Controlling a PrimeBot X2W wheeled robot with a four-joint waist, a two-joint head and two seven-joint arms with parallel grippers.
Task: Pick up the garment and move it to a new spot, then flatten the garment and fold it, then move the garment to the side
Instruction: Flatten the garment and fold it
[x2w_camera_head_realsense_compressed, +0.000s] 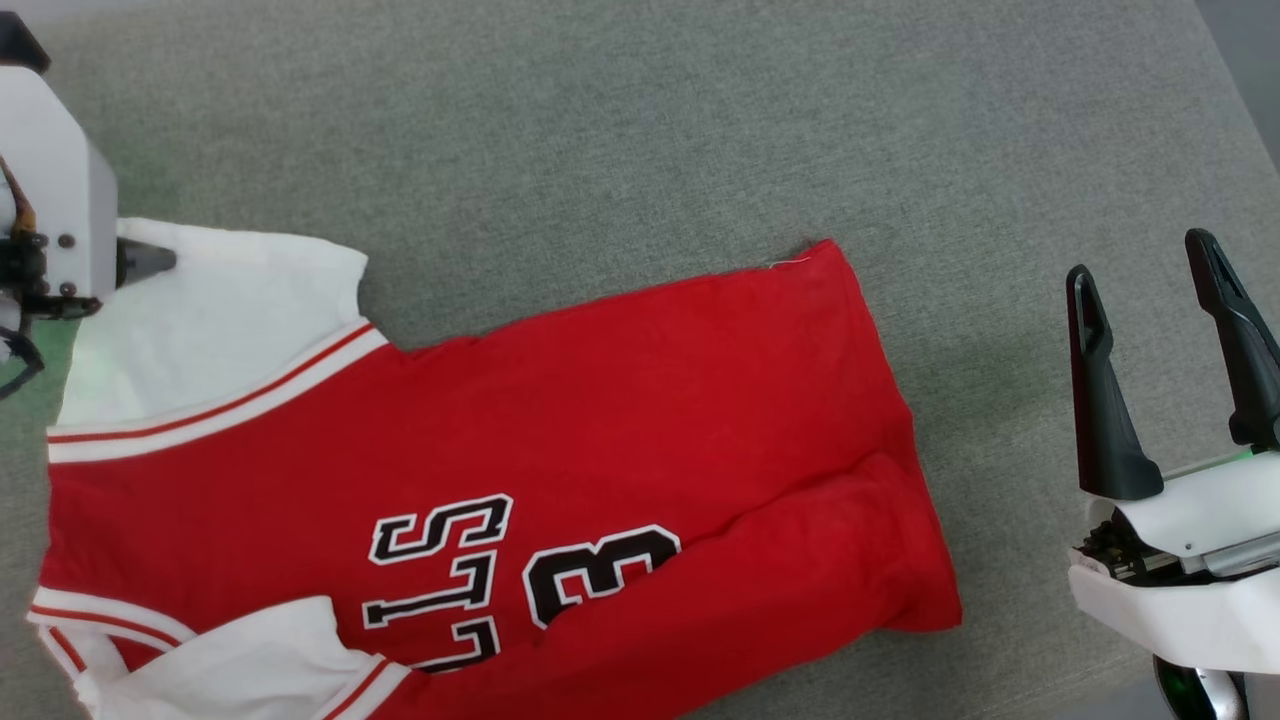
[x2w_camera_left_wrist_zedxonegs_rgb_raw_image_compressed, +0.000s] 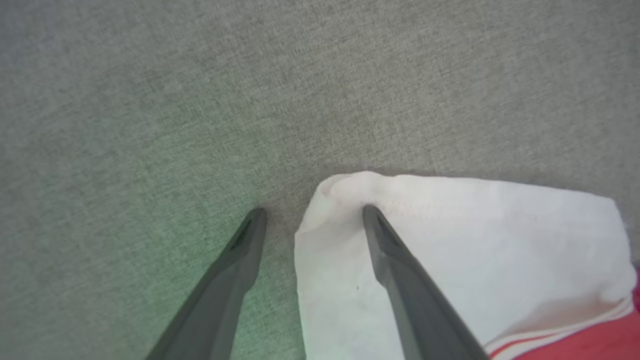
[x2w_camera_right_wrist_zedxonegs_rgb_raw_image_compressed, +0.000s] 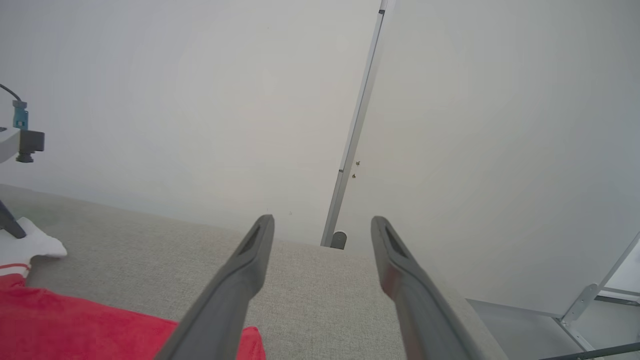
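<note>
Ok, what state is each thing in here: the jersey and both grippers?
Red basketball jersey with black lettering: lying spread on the grey fabric surface, lettering up, creased near the hem, not gripped.
Left gripper with two dark fingers: open, straddling the white sleeve's edge.
Right gripper: open, empty, clear of the jersey.

On the table (x2w_camera_head_realsense_compressed: 640, 130), the garment (x2w_camera_head_realsense_compressed: 560, 470) lies left of the right gripper (x2w_camera_head_realsense_compressed: 1140, 258).

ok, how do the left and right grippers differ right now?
The left gripper straddles the edge of the garment's white part, one finger over fabric, one over the grey surface; the right gripper sits off the garment's hem side, clear of it. The left gripper points down at the surface; the right gripper points out toward the wall. Both open, holding nothing.
</note>
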